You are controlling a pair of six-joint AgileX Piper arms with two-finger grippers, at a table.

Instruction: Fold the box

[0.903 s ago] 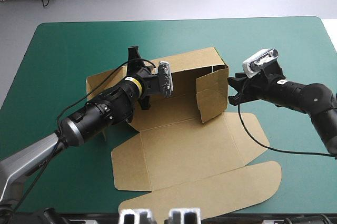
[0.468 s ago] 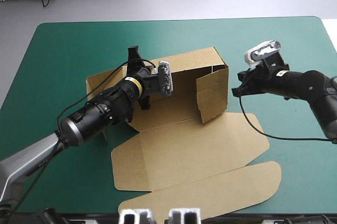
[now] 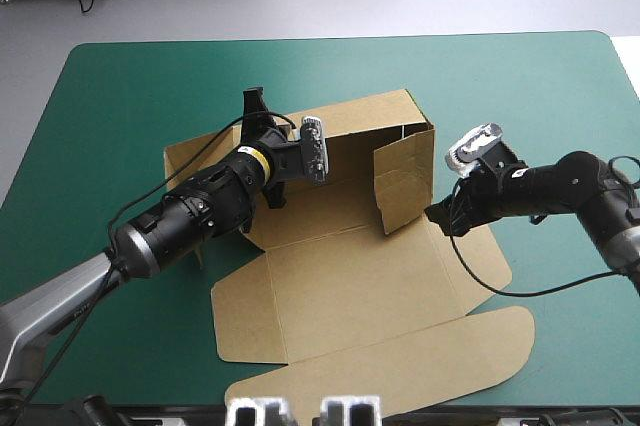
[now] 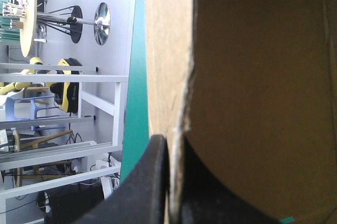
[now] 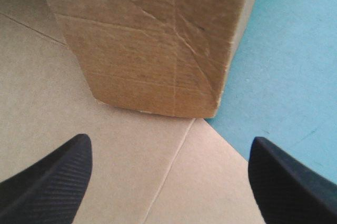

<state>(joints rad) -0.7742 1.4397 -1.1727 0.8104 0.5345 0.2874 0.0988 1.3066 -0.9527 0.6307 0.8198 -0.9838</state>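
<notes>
Box point(image 3: 350, 276) is sitting mid-tabletop point(image 3: 120, 96), its rear wall point(image 3: 370, 126) and right end flap point(image 3: 405, 181) standing and its front panels lying flat. Right gripper point(image 3: 437, 216) is now hanging lower than a moment ago, having dropped from beside the flap's upper part to its foot, with fingers spread wide and holding nothing. I judge it is lining up to press that flap inward (the box's left end is hiding behind the arm). Left gripper point(image 3: 256, 116) is staying put, clamped on the rear wall's left end. Only the left wrist view is showing board pinched between its fingers. The right wrist view is showing the creased flap's corner just ahead, untouched.
</notes>
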